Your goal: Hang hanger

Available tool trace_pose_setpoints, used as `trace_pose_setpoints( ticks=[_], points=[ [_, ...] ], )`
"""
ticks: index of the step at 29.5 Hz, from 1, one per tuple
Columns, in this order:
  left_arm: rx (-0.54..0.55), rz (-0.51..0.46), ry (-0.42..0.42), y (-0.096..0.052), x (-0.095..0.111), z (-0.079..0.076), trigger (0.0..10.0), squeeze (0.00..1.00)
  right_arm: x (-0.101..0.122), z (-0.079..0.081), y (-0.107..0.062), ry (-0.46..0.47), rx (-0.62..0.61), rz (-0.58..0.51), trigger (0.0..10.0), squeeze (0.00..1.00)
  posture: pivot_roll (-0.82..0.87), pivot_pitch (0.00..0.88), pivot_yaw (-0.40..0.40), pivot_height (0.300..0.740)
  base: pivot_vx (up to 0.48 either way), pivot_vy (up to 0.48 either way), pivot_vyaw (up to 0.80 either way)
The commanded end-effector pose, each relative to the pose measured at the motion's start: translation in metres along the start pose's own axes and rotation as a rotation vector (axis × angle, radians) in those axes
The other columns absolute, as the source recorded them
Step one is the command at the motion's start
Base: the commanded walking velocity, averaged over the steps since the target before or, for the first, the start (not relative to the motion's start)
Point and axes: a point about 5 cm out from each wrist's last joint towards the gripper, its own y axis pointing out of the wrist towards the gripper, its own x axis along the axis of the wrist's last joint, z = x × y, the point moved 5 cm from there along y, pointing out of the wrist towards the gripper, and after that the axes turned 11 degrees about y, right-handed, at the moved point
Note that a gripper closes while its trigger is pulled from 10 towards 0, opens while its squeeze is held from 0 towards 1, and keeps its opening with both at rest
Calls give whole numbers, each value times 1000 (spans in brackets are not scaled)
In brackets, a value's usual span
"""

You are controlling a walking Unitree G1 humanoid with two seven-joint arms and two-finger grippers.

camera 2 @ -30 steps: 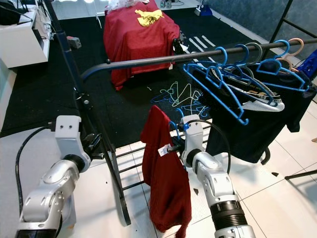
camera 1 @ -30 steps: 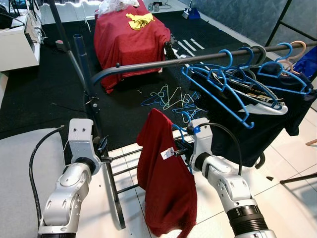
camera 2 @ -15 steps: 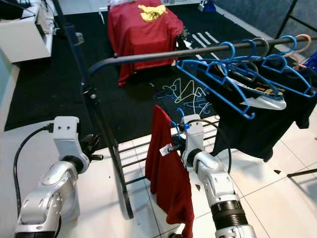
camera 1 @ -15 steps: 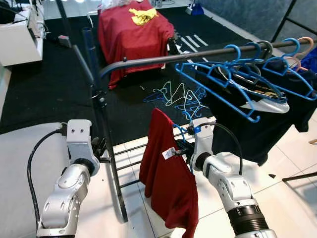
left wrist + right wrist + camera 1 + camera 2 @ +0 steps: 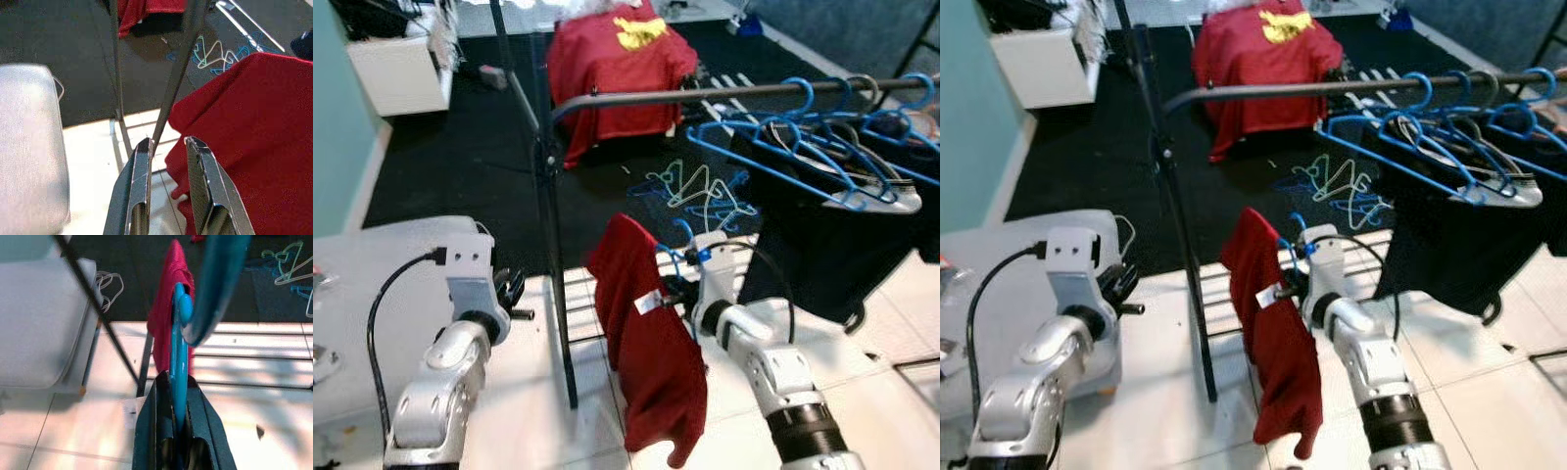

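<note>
Pinching the blue hanger (image 5: 179, 357) with its red shirt (image 5: 651, 362) firmly in the right gripper (image 5: 178, 431), holding the hook below the rail (image 5: 705, 95), left gripper (image 5: 168, 161) spread, idle

Camera pans left: teal wall now in view, rack upright (image 5: 551, 220) sits between the grippers instead of beside the left gripper (image 5: 514, 294). Frames blurrier. Right gripper (image 5: 674, 292) keeps its clamp on the blue hanger (image 5: 179, 357); red shirt (image 5: 648, 348) swings slightly, hem trailing right.
</note>
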Motion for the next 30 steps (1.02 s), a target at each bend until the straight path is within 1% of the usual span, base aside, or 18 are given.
trace_pose_setpoints(
  ticks=[1,7,9,10,14,19,30],
  points=[
    [1,19,4,-2,-4,2,10000,0,1,6,1,-4,17,-7,10000,0,15,126,-45,740,-270,0,0],
    [-9,11,9,3,-1,1,10000,0,4,8,3,12,20,-20,10000,0,18,124,-38,740,-272,0,0],
    [-11,13,1,8,-1,-1,10000,0,7,9,3,61,4,-54,10000,0,24,119,-34,740,-270,0,0],
    [-11,13,1,8,-1,-1,10000,0,7,9,3,61,4,-54,10000,0,24,119,-34,740,-270,0,0],
    [-27,24,-13,12,-3,-6,10000,0,16,3,3,118,-56,-114,10000,0,22,117,-30,740,-274,0,0],
    [-38,34,-13,12,-6,-10,10000,0,21,0,3,134,-78,-140,10000,0,23,116,-26,740,-272,0,0],
    [-36,40,-19,13,-6,-9,10000,0,22,2,4,165,-78,-149,10000,0,30,111,-24,740,-268,0,0]
  ],
)
